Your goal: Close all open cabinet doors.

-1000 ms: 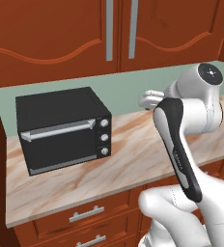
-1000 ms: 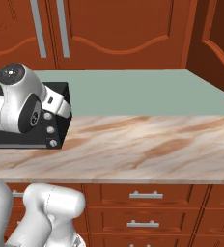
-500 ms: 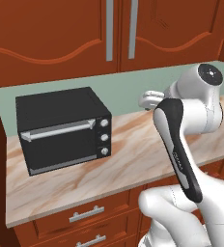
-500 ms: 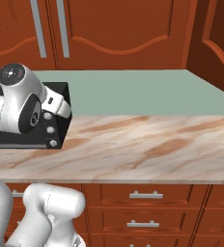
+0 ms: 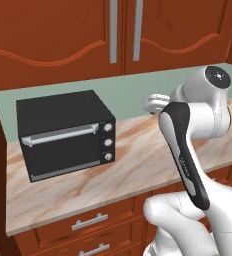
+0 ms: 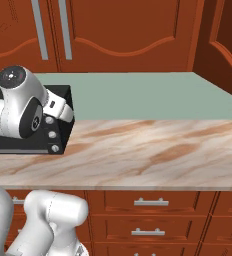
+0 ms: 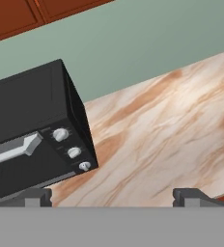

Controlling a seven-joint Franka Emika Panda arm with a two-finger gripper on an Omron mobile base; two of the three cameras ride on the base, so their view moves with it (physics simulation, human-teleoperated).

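Two closed cabinet doors (image 5: 63, 30) of reddish-brown wood, with long grey bar handles (image 5: 113, 30), hang side by side over the counter; they are also in the right base view (image 6: 118, 30). Further right, another arched door panel (image 6: 225, 45) stands at an angle to them and looks swung open. My gripper (image 5: 155, 102) hovers above the counter, to the right of the black oven and well below the doors. In the hand view the gripper (image 7: 114, 197) is open, its fingertips (image 7: 36, 195) far apart with nothing between them.
A black toaster oven (image 5: 63, 135) with three knobs sits on the marble counter (image 5: 133, 165) at the left, against the green backsplash (image 6: 138, 95). Drawer fronts with short silver handles (image 6: 150, 202) run below the counter's edge.
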